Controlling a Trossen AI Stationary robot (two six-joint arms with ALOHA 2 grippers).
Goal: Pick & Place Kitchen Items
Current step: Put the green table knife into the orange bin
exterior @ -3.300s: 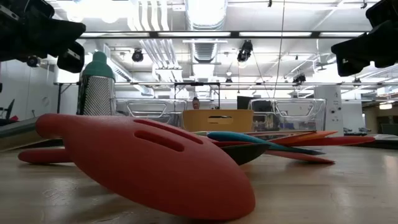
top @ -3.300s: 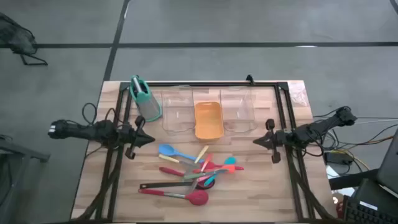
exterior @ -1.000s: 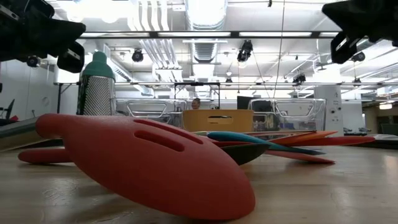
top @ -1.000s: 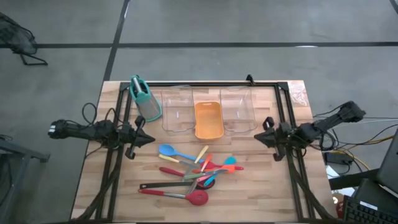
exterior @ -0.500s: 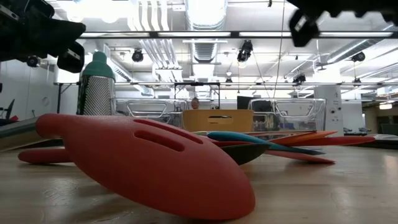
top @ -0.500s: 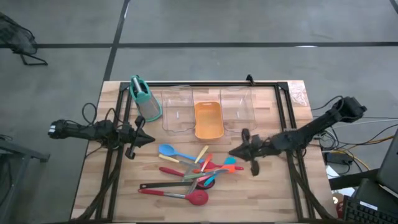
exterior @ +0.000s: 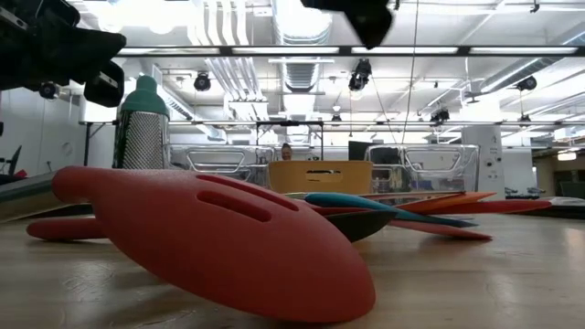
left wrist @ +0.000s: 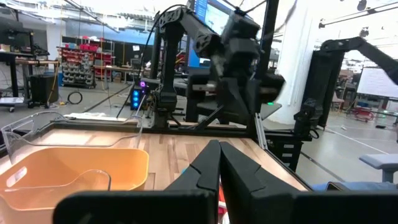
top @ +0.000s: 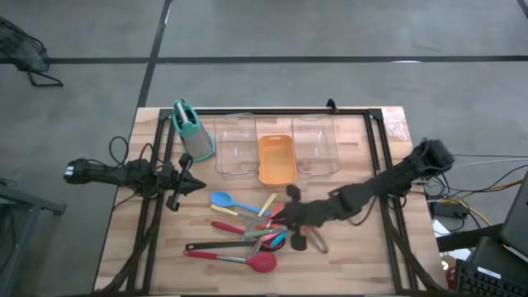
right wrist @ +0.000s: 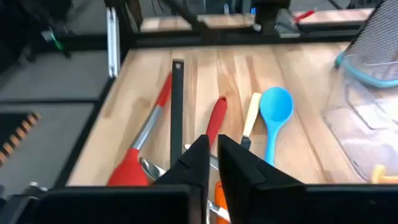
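Observation:
The utensils lie in a loose pile at the table's middle: a blue spoon (top: 224,200) (right wrist: 275,106), a red-headed spoon (top: 260,262) whose slotted head fills the low view (exterior: 228,238), a black handle (right wrist: 177,112), a red handle (right wrist: 216,118), a pale wooden one (right wrist: 250,115), and small orange and teal ones (top: 305,219). My right gripper (top: 279,220) (right wrist: 212,144) is slightly open and empty, high above the pile's right part (exterior: 366,18). My left gripper (top: 198,186) (left wrist: 218,152) is shut and empty, left of the pile.
A teal-and-grey upright grater holder (top: 191,130) stands at the far left. Two clear trays (top: 235,147) (top: 316,144) flank an orange tray (top: 276,158) along the far side. Black frame rails (top: 379,148) run along the table's sides and far edge.
My right gripper has swung from the table's right side toward the left and a little toward the near edge, and now hovers over the utensil pile. It stays high above the table. The utensils have not moved.

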